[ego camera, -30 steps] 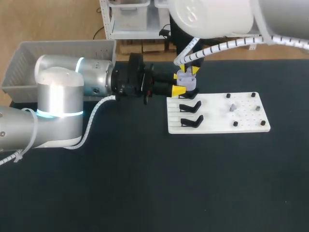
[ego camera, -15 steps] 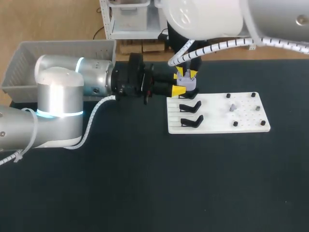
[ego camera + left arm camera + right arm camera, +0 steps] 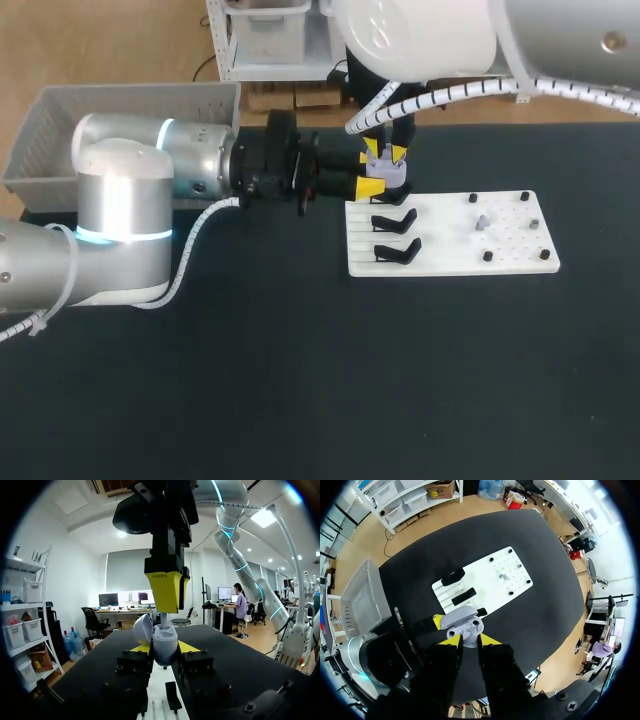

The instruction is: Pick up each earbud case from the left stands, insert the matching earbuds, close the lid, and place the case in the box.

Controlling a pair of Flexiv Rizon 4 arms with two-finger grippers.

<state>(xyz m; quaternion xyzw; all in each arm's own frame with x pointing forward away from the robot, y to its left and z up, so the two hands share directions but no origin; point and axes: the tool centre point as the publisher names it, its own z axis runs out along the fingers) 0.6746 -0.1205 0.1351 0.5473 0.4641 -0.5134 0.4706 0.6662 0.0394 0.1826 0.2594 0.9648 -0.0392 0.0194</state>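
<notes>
A lavender earbud case (image 3: 391, 174) with its lid open is held just past the far left corner of the white board (image 3: 500, 262). My left gripper (image 3: 380, 182) is shut on it from the side; in the left wrist view the case (image 3: 164, 642) sits between my yellow tips. My right gripper (image 3: 385, 154) hangs straight above the case, shut on a lavender earbud (image 3: 469, 640) whose end meets the open case (image 3: 462, 622). Another earbud (image 3: 482, 222) lies among the pegs on the board's right half.
Three empty black stands (image 3: 395, 219) (image 3: 398, 250) sit on the board's left side. A grey box (image 3: 120, 115) stands at the table's far left, behind my left arm. Black pegs dot the board's right half.
My right gripper has shifted slightly left and now sits directly over the open case. The left arm and the case have stayed still.
</notes>
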